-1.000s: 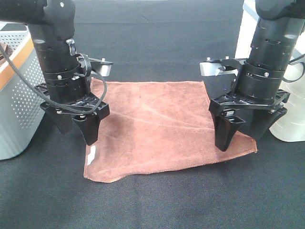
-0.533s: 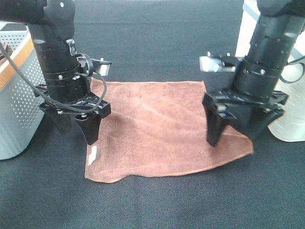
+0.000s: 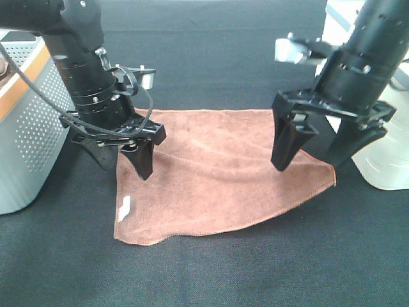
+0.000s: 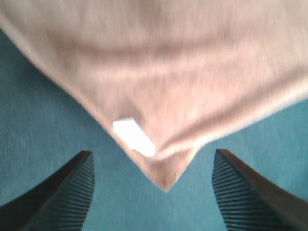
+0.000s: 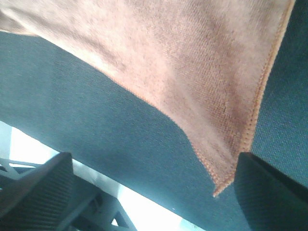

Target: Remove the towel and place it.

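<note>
The reddish-brown towel (image 3: pixel 217 173) lies spread flat on the black table, with its white tag (image 3: pixel 124 208) near the front left corner. My left gripper (image 3: pixel 123 165) is open and empty, hovering over the towel's left edge. In the left wrist view the tagged corner (image 4: pixel 134 137) lies between the open gripper's (image 4: pixel 154 202) fingers (image 4: pixel 62 192). My right gripper (image 3: pixel 313 152) is open and empty above the towel's right edge. The right wrist view shows the towel's hemmed corner (image 5: pixel 221 144) between the gripper's (image 5: pixel 154 202) spread fingers (image 5: pixel 274 192).
A grey perforated basket (image 3: pixel 25 128) with an orange band stands at the left edge. A white container (image 3: pixel 383 166) stands at the right edge, close to the right arm. Black tablecloth (image 3: pixel 211 275) surrounds the towel.
Both grippers have tilted back from the towel, staying open. The right one also moved up and away. The towel's front right corner has shifted slightly inward.
</note>
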`<state>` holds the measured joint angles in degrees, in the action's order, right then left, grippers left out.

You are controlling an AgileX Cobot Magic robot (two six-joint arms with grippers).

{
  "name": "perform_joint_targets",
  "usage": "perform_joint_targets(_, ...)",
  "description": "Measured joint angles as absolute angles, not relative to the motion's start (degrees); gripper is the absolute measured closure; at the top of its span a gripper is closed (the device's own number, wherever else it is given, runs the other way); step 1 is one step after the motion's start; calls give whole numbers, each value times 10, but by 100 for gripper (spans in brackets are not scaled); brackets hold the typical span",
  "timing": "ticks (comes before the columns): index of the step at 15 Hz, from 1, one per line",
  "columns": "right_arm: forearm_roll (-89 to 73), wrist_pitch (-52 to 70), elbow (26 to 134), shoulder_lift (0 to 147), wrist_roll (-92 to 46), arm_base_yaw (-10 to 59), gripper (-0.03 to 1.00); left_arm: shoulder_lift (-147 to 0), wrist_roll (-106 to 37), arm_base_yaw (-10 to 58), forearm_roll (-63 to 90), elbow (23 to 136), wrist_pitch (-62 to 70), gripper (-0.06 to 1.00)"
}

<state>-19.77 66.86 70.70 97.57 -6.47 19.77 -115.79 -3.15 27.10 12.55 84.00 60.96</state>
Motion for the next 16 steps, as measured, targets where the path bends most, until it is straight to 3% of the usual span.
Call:
perform_joint_targets(10, -204, 665, 707, 966, -62, 198, 12, -1259, -30, 316, 80, 840, 599, 28)
perform_joint_targets(16, -206, 666, 707, 885, -48, 198, 12, -1270, -16, 325, 61, 840, 594, 28)
